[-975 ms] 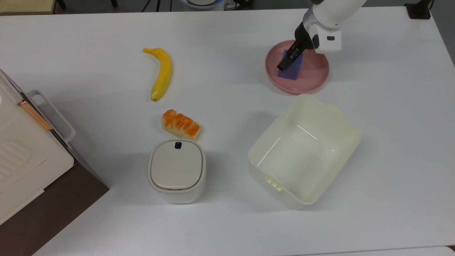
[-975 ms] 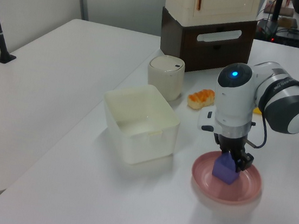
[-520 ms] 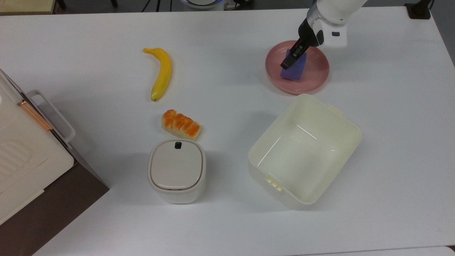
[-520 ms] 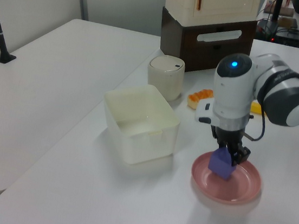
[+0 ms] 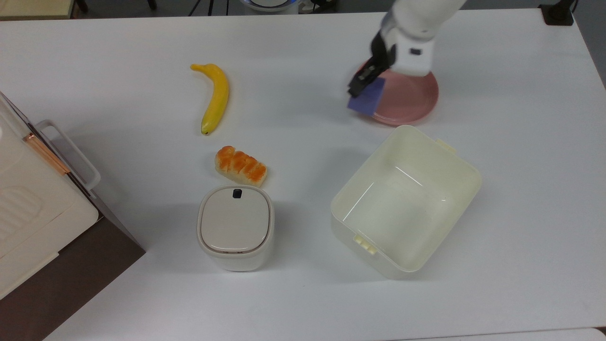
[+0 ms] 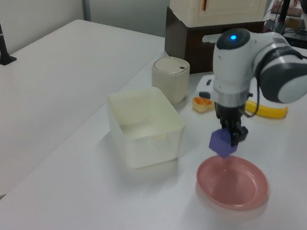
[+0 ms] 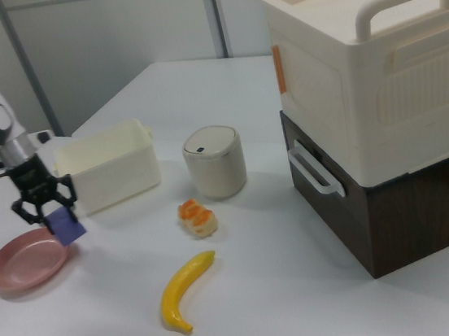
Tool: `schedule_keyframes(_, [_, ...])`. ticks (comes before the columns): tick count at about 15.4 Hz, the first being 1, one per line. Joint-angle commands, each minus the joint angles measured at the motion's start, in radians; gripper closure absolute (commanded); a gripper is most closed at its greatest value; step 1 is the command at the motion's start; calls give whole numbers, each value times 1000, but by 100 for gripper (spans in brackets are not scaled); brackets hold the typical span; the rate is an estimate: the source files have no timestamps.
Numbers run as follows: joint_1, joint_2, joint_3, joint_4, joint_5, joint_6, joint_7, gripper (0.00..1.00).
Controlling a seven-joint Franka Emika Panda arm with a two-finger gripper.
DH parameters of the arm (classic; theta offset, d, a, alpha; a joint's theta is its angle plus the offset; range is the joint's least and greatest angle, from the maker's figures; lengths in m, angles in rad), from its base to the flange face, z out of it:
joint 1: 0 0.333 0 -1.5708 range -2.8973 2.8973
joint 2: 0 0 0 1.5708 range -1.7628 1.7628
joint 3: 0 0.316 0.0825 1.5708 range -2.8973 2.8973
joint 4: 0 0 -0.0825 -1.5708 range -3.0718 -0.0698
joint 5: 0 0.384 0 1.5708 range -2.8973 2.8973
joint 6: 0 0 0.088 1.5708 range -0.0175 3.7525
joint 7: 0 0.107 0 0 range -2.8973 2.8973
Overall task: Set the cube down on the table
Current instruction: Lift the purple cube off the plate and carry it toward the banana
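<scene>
Since one second ago the gripper point(image 5: 360, 83) has lifted the cube point(image 5: 367, 98) off the pink plate point(image 5: 412, 97) and carried it toward the top view's left. Now the gripper is closed on the cube and holds it in the air, tilted, with its fingers on two opposite sides. In the left view the cube point(image 6: 222, 143) hangs under the gripper point(image 6: 231, 131), above the far rim of the pink plate point(image 6: 233, 182) and not touching it. In the right view the cube point(image 7: 68, 226) is just below the gripper point(image 7: 45, 205) and over the plate's point(image 7: 24, 260) edge on the right view's right.

On the white worktop point(image 5: 303, 293), the cream tub point(image 5: 406, 201) stands near the gripper, toward the bottom of the top view. The banana point(image 5: 215, 97), the bread piece point(image 5: 240, 165) and the small lidded bin point(image 5: 236, 227) lie well apart from the gripper, toward the top view's left. A stacked cream and brown box point(image 7: 380, 100) stands at the far side of the worktop from the gripper.
</scene>
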Motion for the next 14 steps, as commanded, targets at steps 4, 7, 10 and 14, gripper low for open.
schedule_keyframes(4, [-204, -5, -3, 22, 3, 15, -20, 34])
schedule_keyframes(7, [-296, -3, -2, 30, 3, 19, -20, 15])
schedule_keyframes(10, [-345, -4, -3, 53, 3, 13, -6, 0])
schedule_keyframes(14, [-396, -12, -5, 104, 3, -11, -1, 0])
